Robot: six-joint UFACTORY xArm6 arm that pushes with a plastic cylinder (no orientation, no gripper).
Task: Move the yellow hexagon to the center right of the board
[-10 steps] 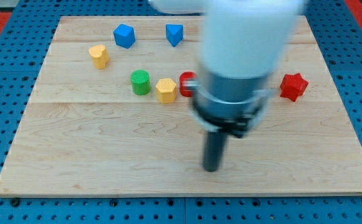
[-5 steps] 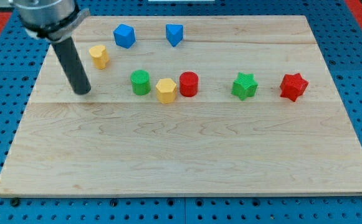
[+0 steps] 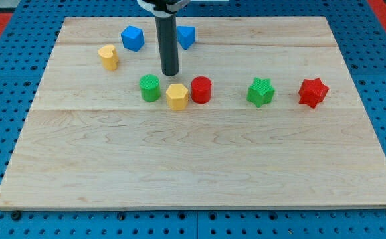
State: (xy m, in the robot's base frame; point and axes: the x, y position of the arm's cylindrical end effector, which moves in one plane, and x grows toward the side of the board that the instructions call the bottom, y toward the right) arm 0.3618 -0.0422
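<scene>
The yellow hexagon (image 3: 177,96) sits left of the board's middle, between a green cylinder (image 3: 149,87) on its left and a red cylinder (image 3: 201,89) on its right, close to both. My tip (image 3: 171,73) stands on the board just above the yellow hexagon toward the view's top, a small gap from it. The rod rises to the view's top edge and hides part of a blue block (image 3: 187,36).
A blue cube (image 3: 132,38) and a yellow heart-like block (image 3: 108,58) lie at the upper left. A green star (image 3: 261,91) and a red star (image 3: 313,92) lie at the center right. The wooden board (image 3: 193,166) rests on a blue pegboard.
My tip has swung from the board's lower middle to the left side, then right to a spot just above the yellow hexagon. The yellow heart block shifted slightly; the other blocks have not moved.
</scene>
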